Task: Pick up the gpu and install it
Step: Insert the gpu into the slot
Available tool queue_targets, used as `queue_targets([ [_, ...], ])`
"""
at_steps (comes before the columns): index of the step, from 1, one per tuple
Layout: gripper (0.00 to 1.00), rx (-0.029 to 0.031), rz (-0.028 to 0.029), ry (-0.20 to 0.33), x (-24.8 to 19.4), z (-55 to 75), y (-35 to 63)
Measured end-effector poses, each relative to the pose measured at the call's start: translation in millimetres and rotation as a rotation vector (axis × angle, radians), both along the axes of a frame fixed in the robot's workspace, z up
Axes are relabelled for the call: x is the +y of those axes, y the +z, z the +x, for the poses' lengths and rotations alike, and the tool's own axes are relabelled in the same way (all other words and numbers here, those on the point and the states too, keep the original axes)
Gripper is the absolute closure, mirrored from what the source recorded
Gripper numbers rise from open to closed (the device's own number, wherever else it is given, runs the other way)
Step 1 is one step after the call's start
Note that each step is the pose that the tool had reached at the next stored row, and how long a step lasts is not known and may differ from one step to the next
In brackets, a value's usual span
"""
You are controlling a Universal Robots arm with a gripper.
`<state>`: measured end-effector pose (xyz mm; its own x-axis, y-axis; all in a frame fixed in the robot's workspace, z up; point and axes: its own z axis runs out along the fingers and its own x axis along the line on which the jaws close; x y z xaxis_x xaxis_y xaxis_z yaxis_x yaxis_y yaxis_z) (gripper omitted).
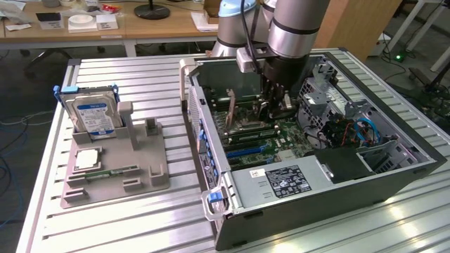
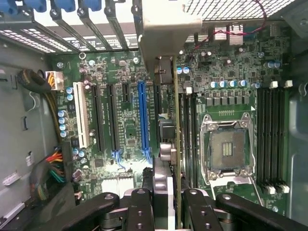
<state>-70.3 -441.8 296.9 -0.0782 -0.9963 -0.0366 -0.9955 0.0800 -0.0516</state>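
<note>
Step in hand: installation, the pick-up being done. The gripper [image 2: 168, 209] is inside the open computer case [image 1: 393, 179], clenched on the gpu [image 2: 177, 130], with its fingers [image 2: 139, 211] flanking the card on either side. The gpu is carried on edge over the motherboard [image 2: 120, 77], its silver bracket [image 2: 166, 29] at the rear wall among the expansion-slot covers [image 2: 72, 19]. The card runs alongside the blue expansion slot [image 2: 143, 115], between that slot and the memory slots [image 2: 188, 139] next to the empty CPU socket [image 2: 226, 149]. Whether the card's lower edge already touches a slot cannot be told. In the exterior view the gripper [image 1: 275, 108] stands low in the case, close over the board. Outside the case, on the exterior view's left, the hard drive [image 1: 95, 113] stands upright in the grey fixture [image 1: 151, 174], with the memory stick [image 1: 113, 172] lying near it; both are well apart from the work. Judgement: seating calls for the card's edge to be lined up along one black slot, the bracket to meet its rear opening squarely, and a straight, even press with no tilt
</note>
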Motion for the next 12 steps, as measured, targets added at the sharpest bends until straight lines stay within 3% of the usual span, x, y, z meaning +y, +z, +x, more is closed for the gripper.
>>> queue_targets([
  [8,0.71,0.0001,-0.0003,0.000,-6.8,0.0,-5.3],
  [12,0.71,0.0004,-0.0008,0.000,-7.2,-0.3,-9.7],
])
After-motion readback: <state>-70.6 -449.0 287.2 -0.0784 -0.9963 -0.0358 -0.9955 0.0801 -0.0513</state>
